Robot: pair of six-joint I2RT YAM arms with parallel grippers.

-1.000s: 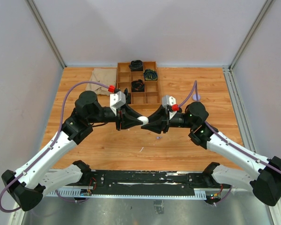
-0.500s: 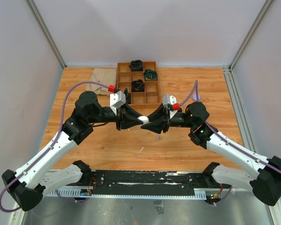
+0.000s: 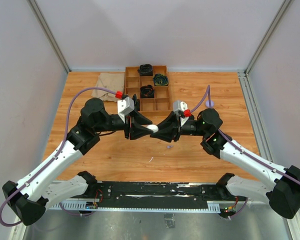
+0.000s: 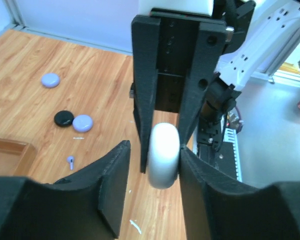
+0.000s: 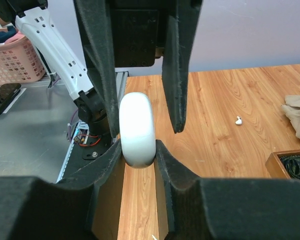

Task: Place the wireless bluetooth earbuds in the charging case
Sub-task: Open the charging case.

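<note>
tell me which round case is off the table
The white case, clamped aloft in the right gripper; the black case, near lilac case and far lilac case lie on the table.

The desk [image 3: 90, 155] is made of brown wood. At the far side sits a wooden tray [image 3: 126, 87] with little boxes in it. A crumpled tan cloth [image 3: 109, 80] lies right beside the tray, on its left. Over on the right is a round lilac puck [image 4: 50, 80]. Not far from it, a black puck [image 4: 64, 118] and a second lilac puck [image 4: 82, 122] sit side by side. A tiny lilac earbud [image 4: 70, 161] lies near those two. A tiny white earbud [image 5: 238, 120] lies alone on the bare wood.
</note>
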